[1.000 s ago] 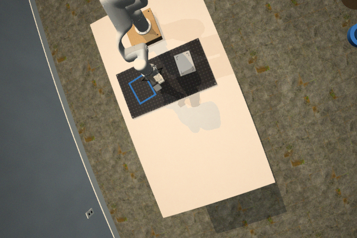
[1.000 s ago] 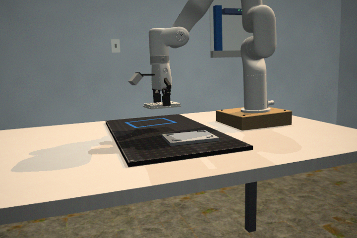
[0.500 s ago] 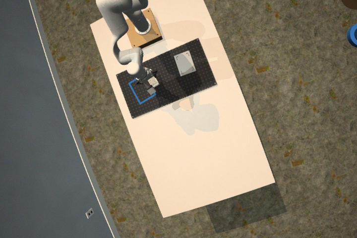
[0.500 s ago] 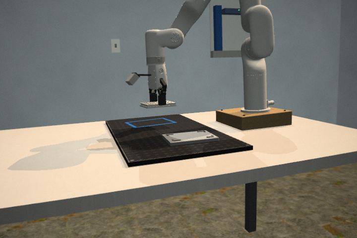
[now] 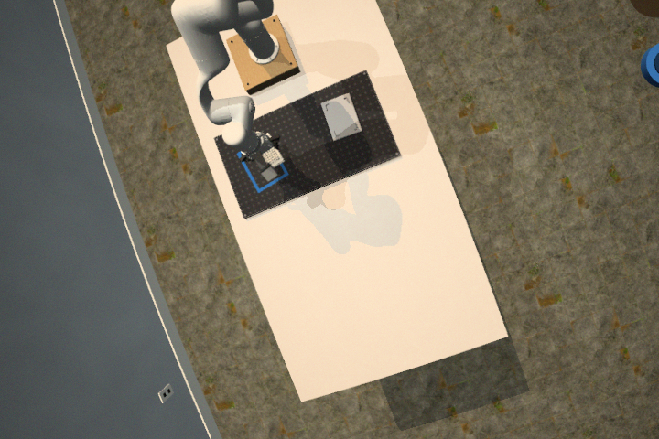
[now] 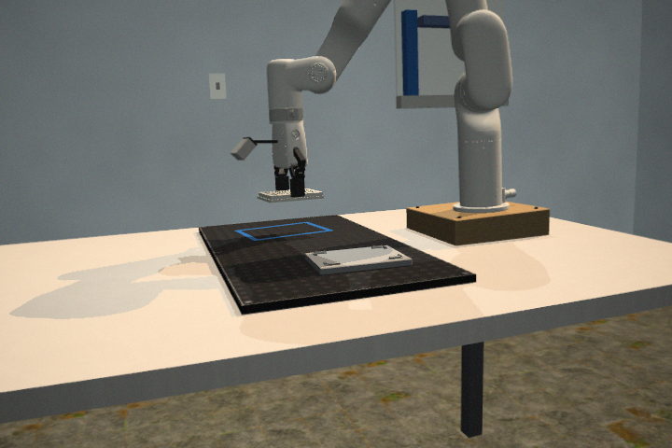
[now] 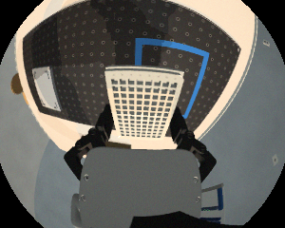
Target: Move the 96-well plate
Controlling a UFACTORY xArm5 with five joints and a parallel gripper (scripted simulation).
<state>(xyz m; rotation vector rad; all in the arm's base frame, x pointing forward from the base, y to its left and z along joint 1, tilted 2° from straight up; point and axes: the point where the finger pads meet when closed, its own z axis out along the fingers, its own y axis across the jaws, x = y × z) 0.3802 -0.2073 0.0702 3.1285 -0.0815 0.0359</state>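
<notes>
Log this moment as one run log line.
phase: carry | gripper: shut on 96-well plate | plate: level, airborne above blue outline B1 | nest N1: vacated

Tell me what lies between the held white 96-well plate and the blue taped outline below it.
Nothing: in the exterior view only open air separates the white 96-well plate, gripped in the jaws, from the blue taped outline on the black deck.

Bright, even light; soft shadows; wrist view bends like a fisheye.
</notes>
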